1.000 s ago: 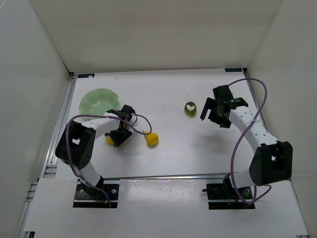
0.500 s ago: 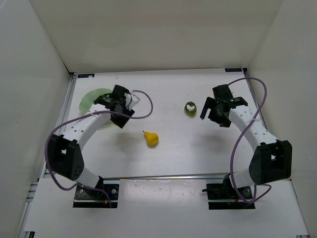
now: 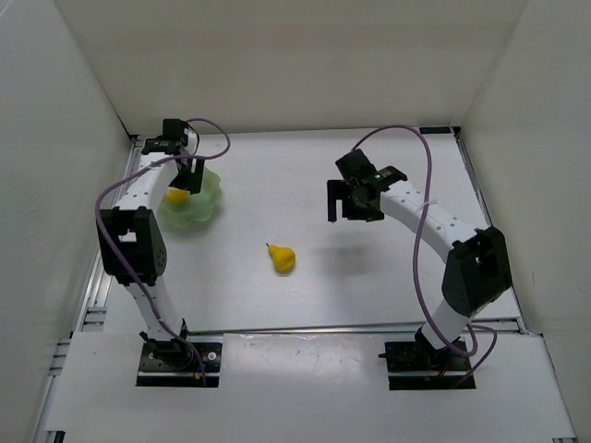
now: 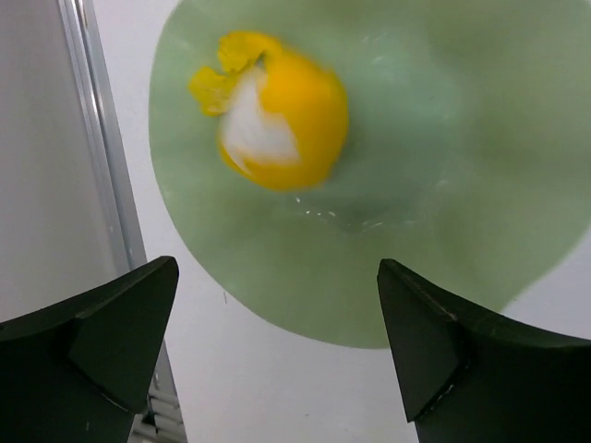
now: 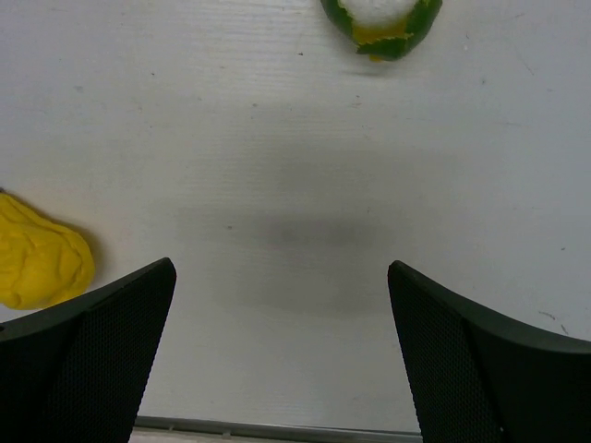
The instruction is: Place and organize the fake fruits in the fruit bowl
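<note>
The pale green fruit bowl [image 3: 207, 205] sits at the back left. In it lies the yellow-and-white piece [image 3: 175, 195], loose on the bowl's floor [image 4: 434, 175] as a yellow-and-white lump [image 4: 277, 120]. My left gripper [image 3: 185, 177] hangs just above the bowl, open and empty [image 4: 277, 272]. The yellow pear [image 3: 282, 259] lies mid-table, also at the left edge of the right wrist view [image 5: 37, 263]. My right gripper [image 3: 349, 205] is open [image 5: 280, 269] over bare table. The olive-green fruit [image 5: 380, 23] lies just beyond its fingertips, and the top view hides it under the gripper.
White walls close in the table on three sides. A metal rail [image 3: 120, 212] runs along the left edge, close beside the bowl. Purple cables [image 3: 420, 240] loop off both arms.
My left arm swung from mid-table to the back left with the yellow-and-white piece, opened and let it go into the bowl. My right gripper moved left, over the green fruit.
</note>
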`<action>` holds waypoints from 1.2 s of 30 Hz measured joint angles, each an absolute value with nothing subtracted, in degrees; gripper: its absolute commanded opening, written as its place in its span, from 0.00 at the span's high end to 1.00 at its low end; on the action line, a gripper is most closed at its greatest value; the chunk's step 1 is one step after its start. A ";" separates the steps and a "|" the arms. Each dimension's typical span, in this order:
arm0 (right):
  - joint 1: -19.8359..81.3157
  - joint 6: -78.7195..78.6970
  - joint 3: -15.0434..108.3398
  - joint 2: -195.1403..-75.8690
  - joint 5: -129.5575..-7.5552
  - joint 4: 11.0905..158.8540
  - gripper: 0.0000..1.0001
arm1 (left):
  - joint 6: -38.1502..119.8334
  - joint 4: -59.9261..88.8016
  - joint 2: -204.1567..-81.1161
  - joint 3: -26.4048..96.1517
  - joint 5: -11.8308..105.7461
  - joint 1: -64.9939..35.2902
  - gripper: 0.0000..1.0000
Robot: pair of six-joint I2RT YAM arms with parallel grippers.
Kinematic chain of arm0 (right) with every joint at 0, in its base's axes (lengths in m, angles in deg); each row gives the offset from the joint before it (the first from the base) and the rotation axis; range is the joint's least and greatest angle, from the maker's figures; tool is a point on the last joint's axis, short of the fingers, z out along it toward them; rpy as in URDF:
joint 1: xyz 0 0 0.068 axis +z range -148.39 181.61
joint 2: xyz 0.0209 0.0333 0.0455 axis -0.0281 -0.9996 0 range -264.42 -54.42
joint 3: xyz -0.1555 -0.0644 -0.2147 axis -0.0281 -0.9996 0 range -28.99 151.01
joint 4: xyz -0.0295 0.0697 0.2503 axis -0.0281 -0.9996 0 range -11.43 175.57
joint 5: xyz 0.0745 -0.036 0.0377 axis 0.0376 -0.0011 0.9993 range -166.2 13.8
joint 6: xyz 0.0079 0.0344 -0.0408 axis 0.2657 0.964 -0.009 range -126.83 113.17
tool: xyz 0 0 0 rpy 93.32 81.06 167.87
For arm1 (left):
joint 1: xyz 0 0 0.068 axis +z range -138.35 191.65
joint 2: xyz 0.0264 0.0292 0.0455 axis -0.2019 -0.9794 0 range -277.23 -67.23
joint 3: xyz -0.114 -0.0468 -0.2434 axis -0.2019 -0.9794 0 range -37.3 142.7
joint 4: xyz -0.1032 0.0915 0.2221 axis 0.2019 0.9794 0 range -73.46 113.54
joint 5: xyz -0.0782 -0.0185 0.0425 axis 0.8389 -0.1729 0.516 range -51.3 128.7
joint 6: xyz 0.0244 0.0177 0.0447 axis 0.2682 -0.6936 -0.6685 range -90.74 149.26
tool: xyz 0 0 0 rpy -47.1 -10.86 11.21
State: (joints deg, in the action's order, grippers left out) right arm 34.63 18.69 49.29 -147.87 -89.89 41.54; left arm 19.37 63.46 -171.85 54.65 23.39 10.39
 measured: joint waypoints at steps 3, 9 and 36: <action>34.58 18.65 52.00 -150.98 -89.80 40.49 0.01 | 21.56 65.82 -175.35 55.04 18.49 9.84 0.00; 33.14 19.63 59.83 -158.65 -90.92 36.86 0.01 | 23.94 67.85 -172.33 54.69 10.56 6.39 0.00; 25.58 24.90 81.16 -184.00 -84.91 35.50 0.74 | 24.25 68.88 -157.53 40.13 9.57 8.82 0.00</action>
State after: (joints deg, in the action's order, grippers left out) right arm 25.58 24.90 81.16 -184.00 -84.91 35.50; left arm 24.25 68.88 -157.53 40.13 9.57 8.82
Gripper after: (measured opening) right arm 0.507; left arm 0.998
